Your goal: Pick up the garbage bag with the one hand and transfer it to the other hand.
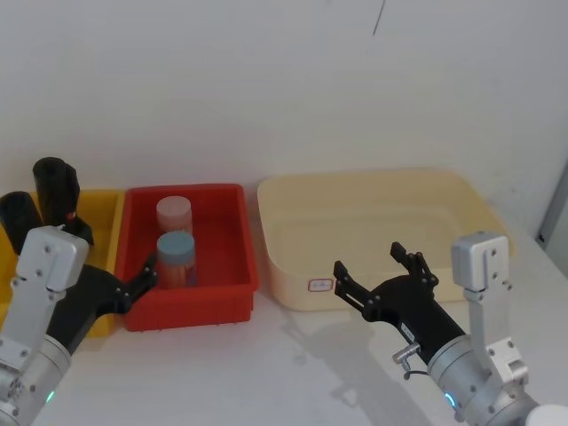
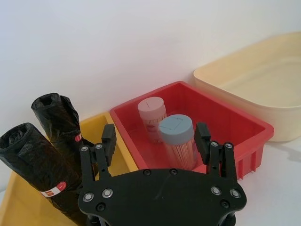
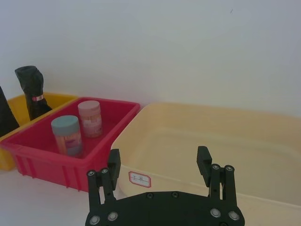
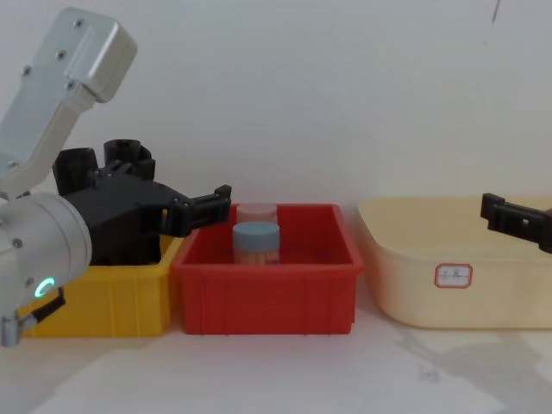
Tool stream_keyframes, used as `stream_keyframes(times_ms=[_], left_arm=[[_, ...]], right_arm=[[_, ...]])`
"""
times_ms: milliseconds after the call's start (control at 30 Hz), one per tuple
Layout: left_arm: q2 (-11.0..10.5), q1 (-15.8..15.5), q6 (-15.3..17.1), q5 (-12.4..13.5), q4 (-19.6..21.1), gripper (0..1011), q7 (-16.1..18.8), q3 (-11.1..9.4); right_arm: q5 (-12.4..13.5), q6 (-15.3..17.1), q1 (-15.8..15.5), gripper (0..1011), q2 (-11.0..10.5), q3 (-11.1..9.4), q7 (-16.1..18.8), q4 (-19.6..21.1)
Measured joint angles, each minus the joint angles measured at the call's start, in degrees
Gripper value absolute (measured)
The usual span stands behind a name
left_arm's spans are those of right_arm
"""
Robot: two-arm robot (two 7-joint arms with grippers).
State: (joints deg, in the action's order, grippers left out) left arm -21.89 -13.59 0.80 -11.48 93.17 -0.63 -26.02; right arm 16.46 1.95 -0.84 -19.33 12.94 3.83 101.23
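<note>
Black crinkled plastic marks the garbage bag (image 2: 28, 157), a roll with a red-and-white label band. It leans in the yellow bin (image 2: 94, 123) at the left end of the row of containers along the desk's (image 1: 266, 373) far edge. Just beside it in the same bin stands a slimmer black roll (image 2: 56, 115) with a tiny red mark.

The left wrist view gives both rolls and the label band plainly. The head view has the garbage bag at its border, with the top showing, and the right wrist view catches a sliver of it.

The left gripper (image 2: 155, 136), on the arm with the green ring light, hovers over the yellow bin's right side, jaws spread wide and holding nothing. The garbage bag lies outside that gap, on the outer side of the finger (image 2: 109, 136) nearest it. Between the fingertips the view runs on to the red bin (image 1: 191, 306) and its two capped jars (image 2: 176, 136). The chest view, from the side, adds that this gripper is held just above the bins' rims.

The right gripper (image 1: 370, 259), on the arm with the blue ring light, hangs at the near wall of the cream tub (image 1: 479, 200). Its jaws are also wide and empty, well apart from the garbage bag.
</note>
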Motion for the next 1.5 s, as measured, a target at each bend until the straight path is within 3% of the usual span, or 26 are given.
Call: stream_keyframes(times_ms=[1500], left_arm=[[0.0,0.0,0.0,0.0,0.0,1001,0.0,0.0]], right_arm=[[0.0,0.0,0.0,1000,0.0,0.0,0.0,0.0]])
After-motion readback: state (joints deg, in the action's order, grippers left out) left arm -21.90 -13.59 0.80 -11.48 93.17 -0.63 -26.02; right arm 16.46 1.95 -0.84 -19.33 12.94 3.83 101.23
